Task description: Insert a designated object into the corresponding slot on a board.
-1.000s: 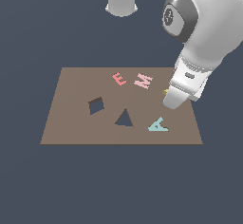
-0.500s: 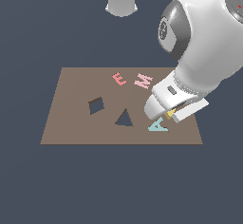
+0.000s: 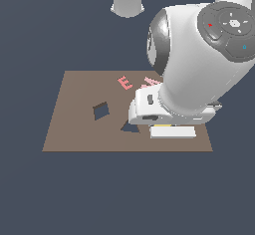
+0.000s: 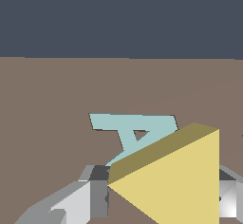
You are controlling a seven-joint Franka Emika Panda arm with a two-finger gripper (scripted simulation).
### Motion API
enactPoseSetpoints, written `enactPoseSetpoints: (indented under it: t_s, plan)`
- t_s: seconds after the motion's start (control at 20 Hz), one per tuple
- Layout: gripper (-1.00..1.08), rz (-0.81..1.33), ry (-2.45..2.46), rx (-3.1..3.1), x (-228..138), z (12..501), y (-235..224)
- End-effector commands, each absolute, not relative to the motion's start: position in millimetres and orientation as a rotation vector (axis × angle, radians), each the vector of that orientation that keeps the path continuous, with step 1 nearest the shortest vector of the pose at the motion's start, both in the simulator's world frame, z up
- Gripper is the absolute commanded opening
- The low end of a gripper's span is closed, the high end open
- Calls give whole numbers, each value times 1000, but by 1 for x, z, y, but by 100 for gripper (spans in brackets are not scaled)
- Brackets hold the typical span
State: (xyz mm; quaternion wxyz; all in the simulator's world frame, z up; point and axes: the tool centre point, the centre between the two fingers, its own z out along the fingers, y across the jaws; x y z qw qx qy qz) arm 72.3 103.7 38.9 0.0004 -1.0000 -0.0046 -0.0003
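The triangle is seen between the two fingers of the pincer; the pincer is closed on it, low over the board. In the exterior view the triangle itself is almost hidden under the arm. The slot lies just beside the pincer, toward the exterior view's left, partly covered by the wrist. The teal A lies flat just beyond the triangle. The coming move is judged to be a short shift toward the slot, with the triangle's corners turned to match.
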Motion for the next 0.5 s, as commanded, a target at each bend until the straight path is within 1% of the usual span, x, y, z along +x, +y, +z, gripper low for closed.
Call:
enactPoseSetpoints:
  t_s: [0.0, 0.45]
  plan:
    - [-100, -1, 164, -3136, 78, 40, 89]
    - [-100, -1, 647, -3074, 81, 40, 44]
